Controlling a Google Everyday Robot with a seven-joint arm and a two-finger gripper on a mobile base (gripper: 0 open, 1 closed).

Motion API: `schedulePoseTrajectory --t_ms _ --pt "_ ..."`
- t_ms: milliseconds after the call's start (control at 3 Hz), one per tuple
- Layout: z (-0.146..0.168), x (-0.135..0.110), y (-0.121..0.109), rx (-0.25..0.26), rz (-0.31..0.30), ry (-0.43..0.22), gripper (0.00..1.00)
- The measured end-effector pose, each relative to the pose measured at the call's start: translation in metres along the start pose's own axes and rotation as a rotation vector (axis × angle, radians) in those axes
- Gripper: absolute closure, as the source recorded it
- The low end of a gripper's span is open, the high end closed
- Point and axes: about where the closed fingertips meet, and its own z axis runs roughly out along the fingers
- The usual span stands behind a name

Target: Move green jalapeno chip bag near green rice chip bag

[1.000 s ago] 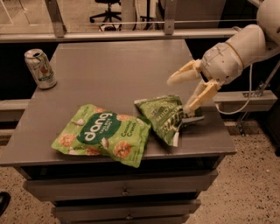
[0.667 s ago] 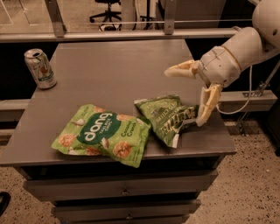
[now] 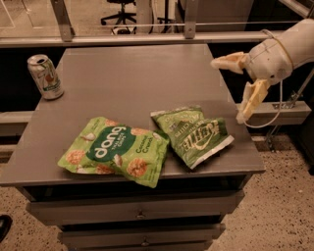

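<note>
The green jalapeno chip bag (image 3: 193,132), darker green and crinkly with white slanted lettering, lies flat on the grey table (image 3: 132,73) near its front right. Its left edge touches the green rice chip bag (image 3: 116,150), the larger light-green "dang" bag at the front middle. My gripper (image 3: 228,90) is up off the table at the right edge, to the right of and above the jalapeno bag. Its two cream fingers (image 3: 252,98) are spread wide and hold nothing.
A drink can (image 3: 44,76) stands upright at the table's far left edge. Drawers (image 3: 140,213) run below the tabletop. A rail and office chair legs (image 3: 122,12) are behind the table. A cable (image 3: 277,105) hangs beside the arm at the right.
My gripper has let go of the jalapeno bag and pulled back to the right, off the table edge. The bag stays lying next to the dang bag.
</note>
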Motion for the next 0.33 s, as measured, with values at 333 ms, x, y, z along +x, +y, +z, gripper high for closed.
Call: schedulePoseTrajectory --t_ms 333 --pt "-0.0294 -0.0094 -0.0218 0.103 -0.022 0.008 0.0"
